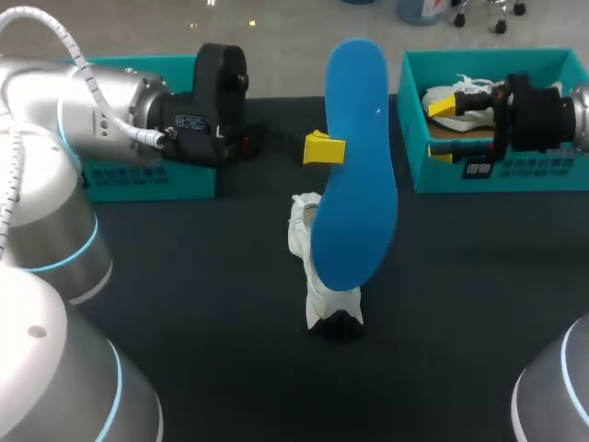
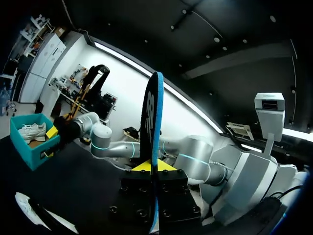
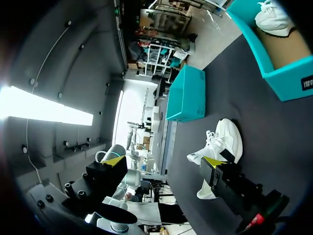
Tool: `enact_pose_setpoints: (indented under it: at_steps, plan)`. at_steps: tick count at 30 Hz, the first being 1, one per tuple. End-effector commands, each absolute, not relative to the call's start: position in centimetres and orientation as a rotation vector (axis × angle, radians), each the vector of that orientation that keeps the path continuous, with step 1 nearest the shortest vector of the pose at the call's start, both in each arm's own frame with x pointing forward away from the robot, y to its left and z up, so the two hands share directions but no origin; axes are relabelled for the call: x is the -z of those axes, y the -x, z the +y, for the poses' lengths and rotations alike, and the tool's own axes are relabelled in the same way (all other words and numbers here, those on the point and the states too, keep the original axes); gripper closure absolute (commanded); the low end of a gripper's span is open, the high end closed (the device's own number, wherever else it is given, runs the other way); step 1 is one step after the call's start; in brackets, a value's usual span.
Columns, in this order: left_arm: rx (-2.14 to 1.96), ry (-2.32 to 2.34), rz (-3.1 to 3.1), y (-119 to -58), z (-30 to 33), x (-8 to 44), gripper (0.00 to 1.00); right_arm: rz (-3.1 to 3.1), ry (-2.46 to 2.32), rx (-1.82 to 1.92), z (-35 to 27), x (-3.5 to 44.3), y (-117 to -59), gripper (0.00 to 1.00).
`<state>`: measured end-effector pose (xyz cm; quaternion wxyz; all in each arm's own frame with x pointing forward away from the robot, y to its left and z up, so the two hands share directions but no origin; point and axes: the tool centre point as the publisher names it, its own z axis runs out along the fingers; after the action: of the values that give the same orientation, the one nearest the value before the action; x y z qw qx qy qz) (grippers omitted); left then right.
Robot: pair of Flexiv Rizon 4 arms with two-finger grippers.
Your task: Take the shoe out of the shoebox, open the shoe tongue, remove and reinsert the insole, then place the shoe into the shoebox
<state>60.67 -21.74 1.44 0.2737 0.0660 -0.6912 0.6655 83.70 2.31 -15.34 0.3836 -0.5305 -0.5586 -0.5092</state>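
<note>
Above the table's middle, left gripper clamps the insole's edge; it could swivel and miss the shoe at six o'clock; right gripper, three o'clock, gapes empty

A robotics lab: left arm and right arm flank a dark table bearing two teal shoeboxes

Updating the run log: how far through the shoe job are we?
Done: shoe is out, lying on the table; insole is out. In hand: left gripper holds the insole up over the shoe. Remaining: reinsert it, then box the shoe. The right gripper hangs open at the shoebox.
</note>
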Motion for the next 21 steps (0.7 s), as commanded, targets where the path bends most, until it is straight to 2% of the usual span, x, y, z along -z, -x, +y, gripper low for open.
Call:
enact_pose_setpoints:
  at_steps: [1, 13, 21]
  plan:
    - [-1.836, -0.077, -1.993, -61.6, -21.2, -1.1, 1.00, -1.442, 1.345, 1.294, 2.6, 14.5, -84.1, 0.00]
    - [-1.979, 0.284, -2.414, -66.0, -21.5, 2.1, 1.00, -1.451, 1.326, 1.317, 2.8, 12.6, -83.3, 0.00]
    - [-1.959, 0.225, -2.402, -66.4, -21.5, 2.5, 1.00, -1.451, 1.326, 1.317, 2.8, 12.6, -83.3, 0.00]
